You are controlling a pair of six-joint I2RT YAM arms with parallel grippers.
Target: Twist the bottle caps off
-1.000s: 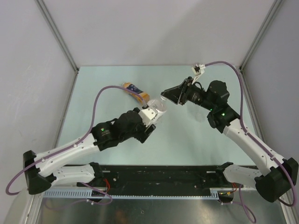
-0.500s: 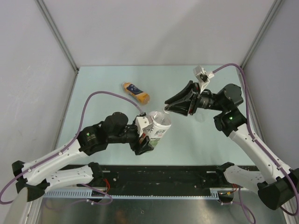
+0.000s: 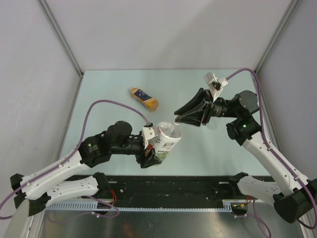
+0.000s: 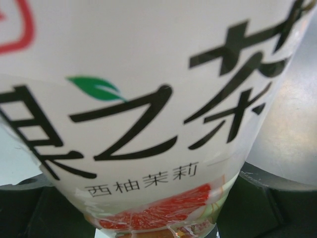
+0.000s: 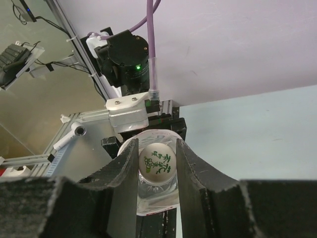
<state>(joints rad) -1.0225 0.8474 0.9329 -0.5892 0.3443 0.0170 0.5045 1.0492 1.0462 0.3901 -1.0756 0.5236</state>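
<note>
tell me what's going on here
The left pincer grips a white-labelled bottle by its body, holding it tilted. The right pincer is open around its cap, which sits on the neck, not yet off. A second, orange bottle lies on the table farther back, untouched.

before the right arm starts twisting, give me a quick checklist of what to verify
1. Left fingers clamp the bottle by its body: ok.
2. Right fingers around the cap, one on each side: ok.
3. Cap centred between them in the right wrist view: ok.
4. Cap already loosened on its thread: cannot tell.
5. Orange bottle lies on the table apart from both arms: ok.
</note>
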